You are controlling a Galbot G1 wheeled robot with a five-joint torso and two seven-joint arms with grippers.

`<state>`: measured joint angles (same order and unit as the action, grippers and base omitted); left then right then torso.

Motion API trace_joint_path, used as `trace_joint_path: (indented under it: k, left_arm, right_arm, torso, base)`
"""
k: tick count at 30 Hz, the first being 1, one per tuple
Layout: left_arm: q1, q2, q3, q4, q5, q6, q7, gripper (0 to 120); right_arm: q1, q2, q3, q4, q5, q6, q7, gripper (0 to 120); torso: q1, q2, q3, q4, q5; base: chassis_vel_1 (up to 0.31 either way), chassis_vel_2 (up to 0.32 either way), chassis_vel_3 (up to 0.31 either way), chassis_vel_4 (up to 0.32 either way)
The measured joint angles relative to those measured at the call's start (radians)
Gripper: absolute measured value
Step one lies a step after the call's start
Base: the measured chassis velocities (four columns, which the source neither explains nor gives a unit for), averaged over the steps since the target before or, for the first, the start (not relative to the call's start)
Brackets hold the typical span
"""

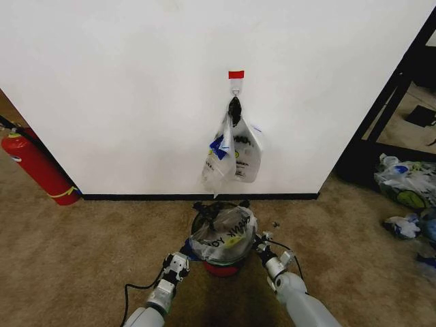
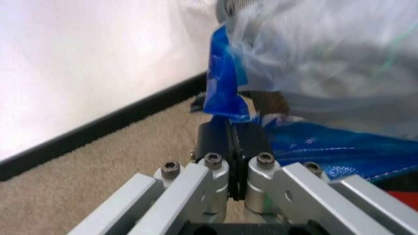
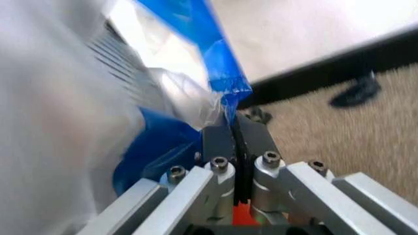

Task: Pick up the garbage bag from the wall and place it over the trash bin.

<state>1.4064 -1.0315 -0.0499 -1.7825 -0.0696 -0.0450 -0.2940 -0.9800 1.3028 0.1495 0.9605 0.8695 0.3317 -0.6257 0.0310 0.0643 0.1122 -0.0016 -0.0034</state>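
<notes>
Garbage bag (image 1: 223, 237) draped over trash bin (image 1: 222, 267); left claw (image 1: 185, 253) and right claw (image 1: 260, 246) each pinching bag edge; release outstanding.

Garbage bag (image 1: 223, 237): thin whitish printed plastic, draped over the trash bin (image 1: 219, 267), a black mesh basket with red base, on carpet near the white wall (image 1: 122, 95).
</notes>
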Motion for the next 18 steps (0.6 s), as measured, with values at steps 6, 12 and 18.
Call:
trace_joint_path:
  k: [6,12,18]
  left_arm:
    - [0.061,0.027,-0.017,-0.073,0.013,0.0,-0.006,18]
    - [0.118,0.062,-0.026,-0.101,0.031,0.019,-0.009,41]
    - [0.161,0.088,-0.035,-0.107,0.043,0.035,-0.011,61]
  right_arm:
    - [-0.042,-0.112,0.014,0.082,0.014,-0.004,-0.108,18]
    - [-0.06,-0.218,0.064,0.073,0.016,-0.034,-0.282,39]
    - [-0.049,-0.281,0.096,0.035,0.031,-0.069,-0.424,62]
  torso:
    - [0.0,0.0,0.0,0.0002,0.0002]
    - [0.0,0.0,0.0,0.0002,0.0002]
    - [0.0,0.0,0.0,0.0002,-0.0001]
  base:
    - [0.0,0.0,0.0,0.0]
    - [0.0,0.0,0.0,0.0]
    - [0.0,0.0,0.0,0.0]
